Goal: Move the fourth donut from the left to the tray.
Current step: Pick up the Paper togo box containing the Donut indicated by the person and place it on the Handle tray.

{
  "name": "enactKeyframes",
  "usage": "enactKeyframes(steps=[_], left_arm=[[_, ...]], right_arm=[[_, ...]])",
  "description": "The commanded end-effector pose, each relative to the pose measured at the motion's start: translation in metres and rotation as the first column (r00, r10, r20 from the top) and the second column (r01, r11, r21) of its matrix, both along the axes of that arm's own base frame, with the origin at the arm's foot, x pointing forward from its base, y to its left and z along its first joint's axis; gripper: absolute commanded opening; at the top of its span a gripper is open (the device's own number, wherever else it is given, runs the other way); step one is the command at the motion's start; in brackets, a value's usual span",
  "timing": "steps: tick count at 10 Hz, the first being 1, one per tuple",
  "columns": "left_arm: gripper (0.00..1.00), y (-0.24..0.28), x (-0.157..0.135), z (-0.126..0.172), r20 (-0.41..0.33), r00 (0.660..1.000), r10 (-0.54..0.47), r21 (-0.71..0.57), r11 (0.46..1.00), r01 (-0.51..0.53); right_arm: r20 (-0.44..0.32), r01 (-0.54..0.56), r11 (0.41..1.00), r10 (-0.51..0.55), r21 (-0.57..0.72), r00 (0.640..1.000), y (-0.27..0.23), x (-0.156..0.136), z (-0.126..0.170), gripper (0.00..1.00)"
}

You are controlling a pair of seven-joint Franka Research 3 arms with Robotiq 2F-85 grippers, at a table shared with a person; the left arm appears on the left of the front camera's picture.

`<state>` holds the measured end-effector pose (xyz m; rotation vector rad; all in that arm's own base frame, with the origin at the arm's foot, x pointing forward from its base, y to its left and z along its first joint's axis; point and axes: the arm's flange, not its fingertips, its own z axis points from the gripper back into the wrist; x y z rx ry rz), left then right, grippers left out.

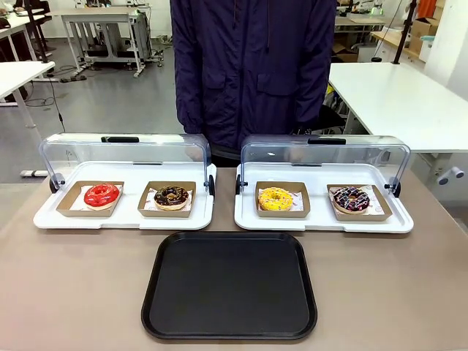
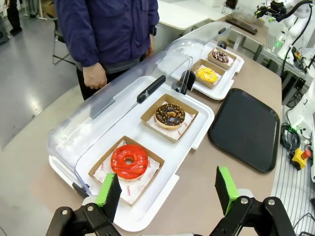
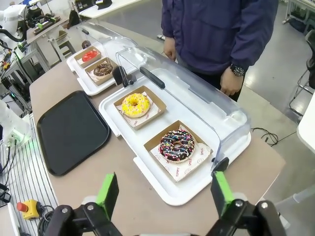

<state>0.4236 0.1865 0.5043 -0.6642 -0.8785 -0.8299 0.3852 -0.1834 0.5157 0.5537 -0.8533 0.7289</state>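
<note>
Our left hand [image 2: 167, 186] hovers with its green-padded fingers spread wide and nothing between them, above the counter [image 1: 73, 292] near the left white display tray [image 1: 128, 220]. In that tray, under a raised clear lid [image 1: 124, 153], we see a red donut [image 1: 101, 194] and a chocolate donut with pale crumbs [image 1: 172, 196], each in a cardboard holder [image 1: 88, 213]. The black tray [image 1: 229, 285] lies flat on the counter in the middle, just in front of both display trays. The right display tray [image 1: 318, 224] holds a yellow donut [image 1: 276, 198] and, at its right end, the fourth donut [image 1: 351, 198], resting in its own brown cardboard holder [image 1: 358, 218]. Our right hand [image 3: 165, 191] hangs near that end, fingers likewise spread and empty.
</note>
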Motion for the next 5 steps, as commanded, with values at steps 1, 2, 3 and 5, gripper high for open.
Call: enactKeyframes(steps=[1,2,3,5], left_arm=[[1.0,-0.0008,-0.0002,-0.0009,0.017,1.0,-0.006,-0.019,1.0,0.006],[1.0,-0.0008,-0.0002,-0.0009,0.017,1.0,-0.006,-0.019,1.0,0.006],[1.0,-0.0008,-0.0002,-0.0009,0.017,1.0,-0.006,-0.019,1.0,0.006],[1.0,-0.0008,-0.0002,-0.0009,0.017,1.0,-0.006,-0.019,1.0,0.006]], right_arm=[[0.035,-0.012,1.0,0.012,0.011,0.999,-0.001,0.0029,0.0003,1.0],[0.035,-0.012,1.0,0.012,0.011,0.999,-0.001,0.0029,0.0003,1.0],[0.035,-0.012,1.0,0.012,0.011,0.999,-0.001,0.0029,0.0003,1.0],[0.035,-0.012,1.0,0.012,0.011,0.999,-0.001,0.0029,0.0003,1.0]])
